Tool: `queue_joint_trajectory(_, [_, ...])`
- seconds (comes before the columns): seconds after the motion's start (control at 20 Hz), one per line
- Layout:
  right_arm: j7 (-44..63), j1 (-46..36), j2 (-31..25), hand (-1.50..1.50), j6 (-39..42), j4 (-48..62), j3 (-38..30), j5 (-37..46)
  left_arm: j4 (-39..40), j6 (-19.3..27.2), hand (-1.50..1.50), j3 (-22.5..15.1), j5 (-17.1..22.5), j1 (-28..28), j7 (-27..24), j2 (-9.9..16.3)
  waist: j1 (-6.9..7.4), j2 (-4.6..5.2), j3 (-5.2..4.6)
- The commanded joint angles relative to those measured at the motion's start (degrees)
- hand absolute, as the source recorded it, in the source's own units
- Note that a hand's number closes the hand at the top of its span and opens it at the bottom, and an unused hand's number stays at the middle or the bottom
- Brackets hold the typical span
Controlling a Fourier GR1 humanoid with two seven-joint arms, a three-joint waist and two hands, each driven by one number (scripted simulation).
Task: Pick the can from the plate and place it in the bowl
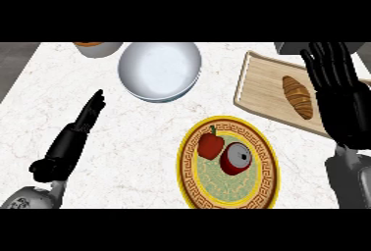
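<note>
1. Head view, steeply down on a white marbled desk.
2. Lower centre-right of the frame: round plate with yellow rim and brown patterned band, pale green middle.
3. On that plate, right of centre: red can, standing upright, silver end facing up; not lifted, no hand touching.
4. Just beside the can, to its left and nearly touching: red bell pepper with a green stem, also on the plate.
5. Upper centre of the frame: white bowl, round, with nothing visible inside; well apart from the plate.
6. Upper right: pale wooden cutting board, set at a slant, carrying a brown croissant.
7. Upper left edge: part of a white dish with something orange inside, cut off by the frame; contents hard to tell.
8. Left hand at the left of the frame, black, fingers straight and together, pointing toward the upper right, above the bare desk; holding nothing, wide rather than curled.
9. Right hand at the right edge, black, fingers straight and spread, pointing up the frame, overlapping the board's right end; holding nothing, well apart from the can.
10. Grey forearms entering from the lower left and lower right corners.
</note>
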Motion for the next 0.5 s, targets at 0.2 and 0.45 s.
queue_joint_trajectory(0.2, [-2.1,7.2,-3.0,1.50,17.6,5.8,-3.6,-14.8,1.0,10.1,0.00,6.9,-5.3,-6.2,9.4,0.7,-1.07,0.86,-0.93])
queue_joint_trajectory(0.45, [-13.9,14.9,-0.4,-1.50,3.6,16.7,-11.6,-2.3,2.6,9.4,0.00,7.6,-3.1,-5.8,11.7,-0.4,-1.29,1.11,-0.98])
